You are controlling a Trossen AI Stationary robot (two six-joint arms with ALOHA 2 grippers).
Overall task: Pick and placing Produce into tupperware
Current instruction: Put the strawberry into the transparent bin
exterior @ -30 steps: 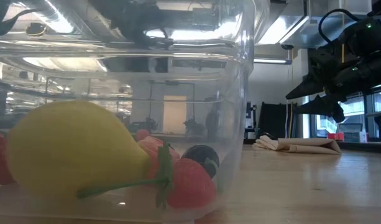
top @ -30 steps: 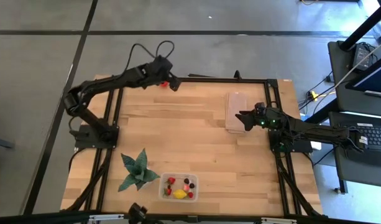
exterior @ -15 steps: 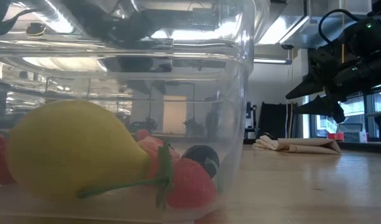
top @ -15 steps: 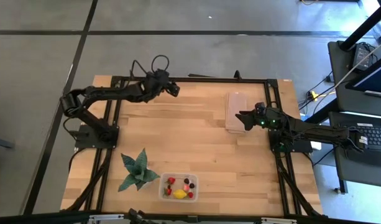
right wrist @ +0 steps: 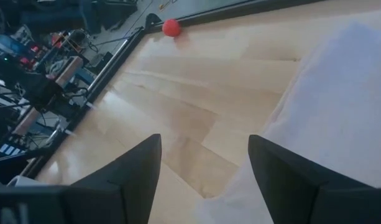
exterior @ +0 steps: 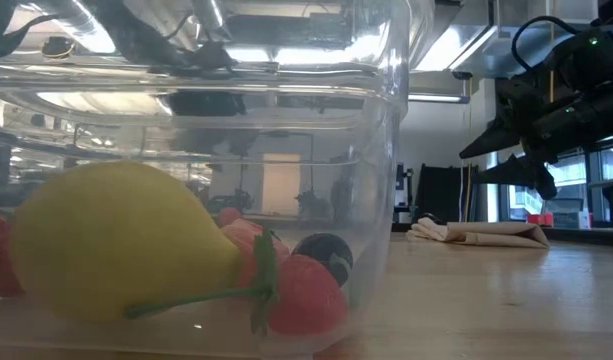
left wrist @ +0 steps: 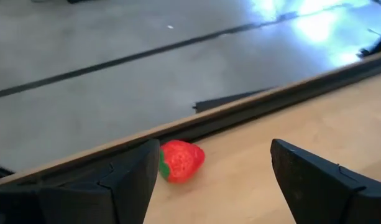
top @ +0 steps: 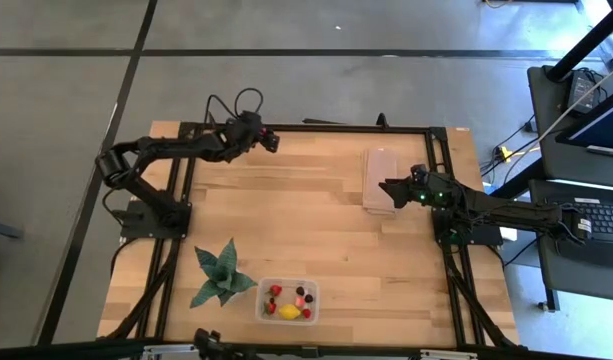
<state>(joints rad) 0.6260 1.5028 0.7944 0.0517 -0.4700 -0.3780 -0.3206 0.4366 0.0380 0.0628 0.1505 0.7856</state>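
A lone strawberry [left wrist: 179,160] lies on the counter [top: 316,235] at its far edge, touching or just beside the dark frame rail. In the left wrist view its long axis runs roughly along that rail, the green leafy cap toward one finger and the rounded red tip toward the gap between the fingers. The same fruit shows as a small red dot in the right wrist view.

The left end effector [top: 269,141] hovers near that far edge, fingers spread wide with nothing between them. A second ago it sat right over the strawberry; since then the arm has drawn back toward its own side and the fingers have eased in only a touch. So the berry has not been picked up, and this looks like a re-aim or a missed try, not a carry.

The clear box [top: 288,299] stands at the near edge beside the green plant [top: 220,277]. It already holds a yellow lemon [exterior: 116,240], strawberries and a dark berry [exterior: 324,254], so the job seems nearly done, with this one fruit left.

The right end effector [top: 388,187] waits over the folded cloth [top: 380,178], fingers parted and empty, unchanged.
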